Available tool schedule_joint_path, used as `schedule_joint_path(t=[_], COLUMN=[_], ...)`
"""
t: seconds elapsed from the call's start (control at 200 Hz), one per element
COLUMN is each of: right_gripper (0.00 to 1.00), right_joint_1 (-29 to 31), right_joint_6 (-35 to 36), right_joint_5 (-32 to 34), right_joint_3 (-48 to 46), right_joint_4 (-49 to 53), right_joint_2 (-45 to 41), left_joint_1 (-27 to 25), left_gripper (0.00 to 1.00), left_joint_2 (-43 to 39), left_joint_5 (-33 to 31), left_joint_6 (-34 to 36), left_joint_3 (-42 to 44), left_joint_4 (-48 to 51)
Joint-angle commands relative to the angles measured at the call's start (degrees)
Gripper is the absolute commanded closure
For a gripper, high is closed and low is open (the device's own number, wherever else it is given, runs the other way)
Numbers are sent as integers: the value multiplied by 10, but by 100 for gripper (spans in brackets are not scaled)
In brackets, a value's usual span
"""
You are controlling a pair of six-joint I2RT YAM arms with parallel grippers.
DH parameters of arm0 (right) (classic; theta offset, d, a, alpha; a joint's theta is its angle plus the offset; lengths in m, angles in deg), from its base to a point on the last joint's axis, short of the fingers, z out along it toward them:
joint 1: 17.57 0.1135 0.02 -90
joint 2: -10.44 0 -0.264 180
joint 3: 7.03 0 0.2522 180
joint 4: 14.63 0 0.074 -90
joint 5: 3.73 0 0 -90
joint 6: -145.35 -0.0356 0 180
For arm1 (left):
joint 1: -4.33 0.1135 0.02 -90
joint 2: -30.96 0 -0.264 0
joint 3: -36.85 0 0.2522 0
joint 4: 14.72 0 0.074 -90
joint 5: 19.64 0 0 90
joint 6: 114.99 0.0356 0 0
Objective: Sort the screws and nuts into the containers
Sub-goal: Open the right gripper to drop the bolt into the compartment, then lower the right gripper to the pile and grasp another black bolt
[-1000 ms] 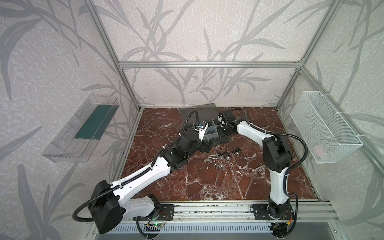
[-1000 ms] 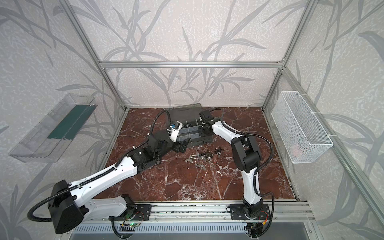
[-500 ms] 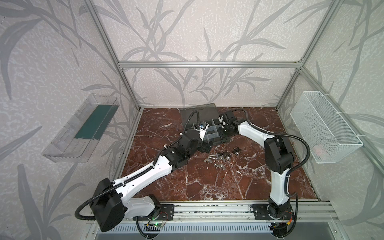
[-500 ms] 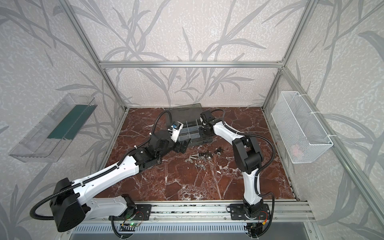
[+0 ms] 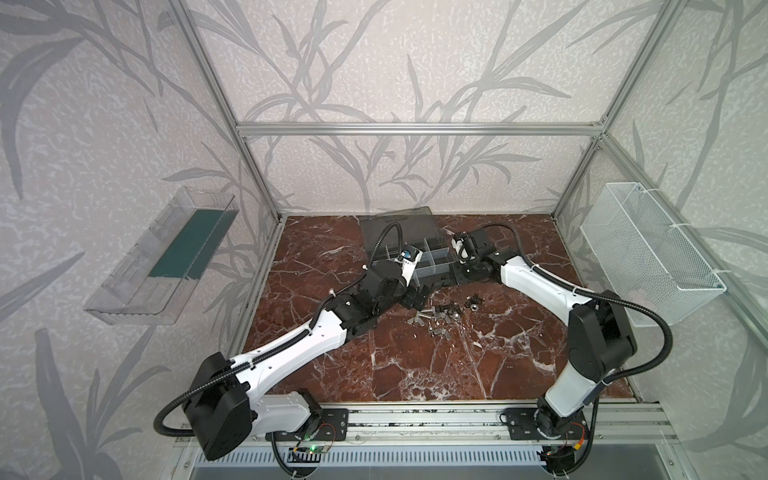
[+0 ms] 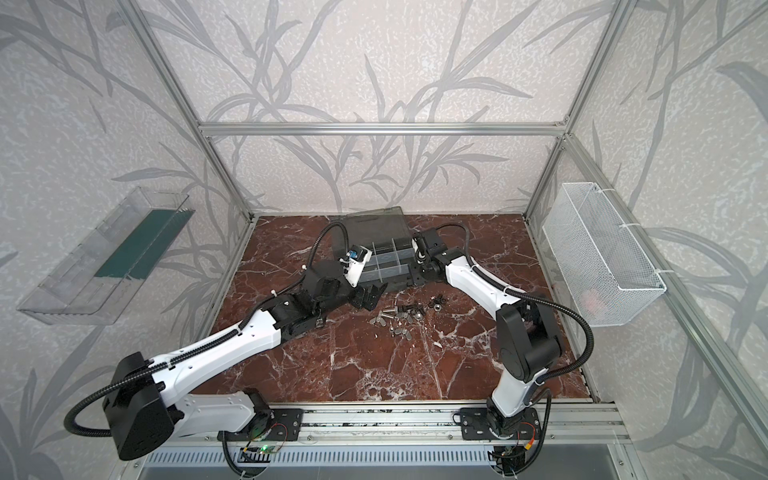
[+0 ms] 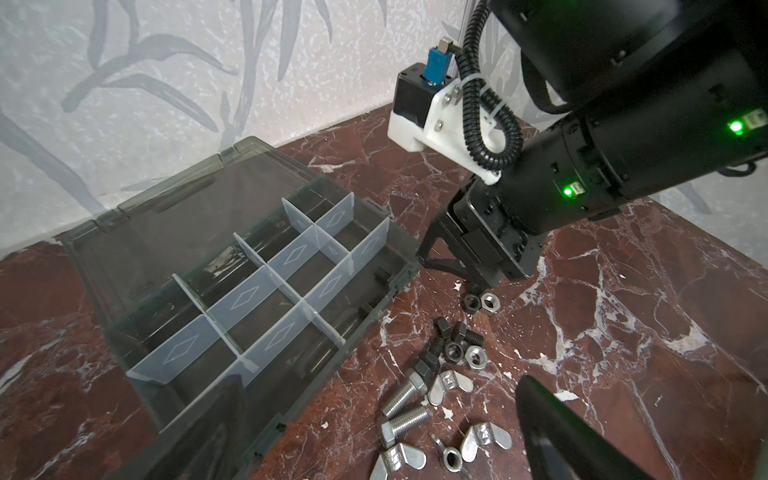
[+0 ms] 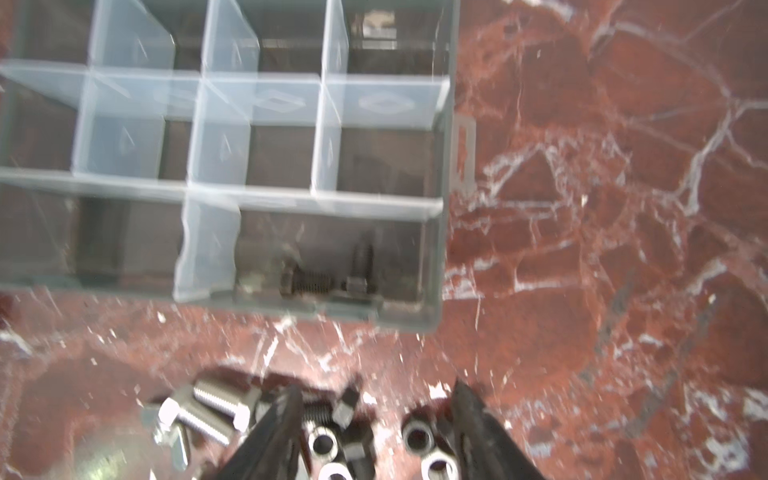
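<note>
While the right gripper (image 8: 376,388) hangs with its jaws parted and nothing between them, we read this as the start of a fresh pick. Two black screws (image 8: 324,282) already lie in the corner compartment (image 8: 395,249) just ahead of it, and most of the sorting is not yet done.

Just under its fingertips sits a pair of hex nuts (image 7: 480,302), touching each other. From there the loose pile (image 7: 440,365) of silver bolts, wing nuts and dark nuts spreads across the marble table (image 7: 623,332) towards the left gripper (image 6: 368,296). That gripper waits beside the pile with its jaws spread wide and empty.

In our judgement the next move calls for a straight descent onto one nut and a pinch that takes that nut alone, since its neighbour may come up with it or skid away. Then it needs a lift high enough to clear the organizer case (image 8: 441,266), whose near wall stands right in front of the right gripper.

The translucent dividers (image 7: 245,297) are thin, so a drop must land squarely inside one cell. Both grippers work near the same pile and could crowd each other. The open lid (image 7: 187,216) lies beyond the case, out of the way.
</note>
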Motion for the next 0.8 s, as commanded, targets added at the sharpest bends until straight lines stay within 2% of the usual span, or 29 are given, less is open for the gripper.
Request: schedule_joint_path(t=[0.0,0.12,0.28,0.52,0.795], right_gripper=[31,18,18,36,46], right_joint_1=[-4,-4,-4,-3,3], right_joint_6=[4,-1,-10,-25,-30], right_joint_5=[14,11,-3,-39,-56], right_joint_3=[-37,-82,-128,-161,-161], right_joint_4=[15,4,-15,-45,-67], right_joint_2=[-36,-53,-67,-56,-23], left_joint_1=[3,2,2,1,2], left_gripper=[1,1,1,1,1], left_joint_2=[15,30,47,60,64], left_joint_5=[35,54,72,75,75], left_joint_6=[-29,-44,-62,-72,-72], left_joint_3=[-18,-23,-25,-28,-32], left_joint_4=[-11,-10,-13,-11,-6])
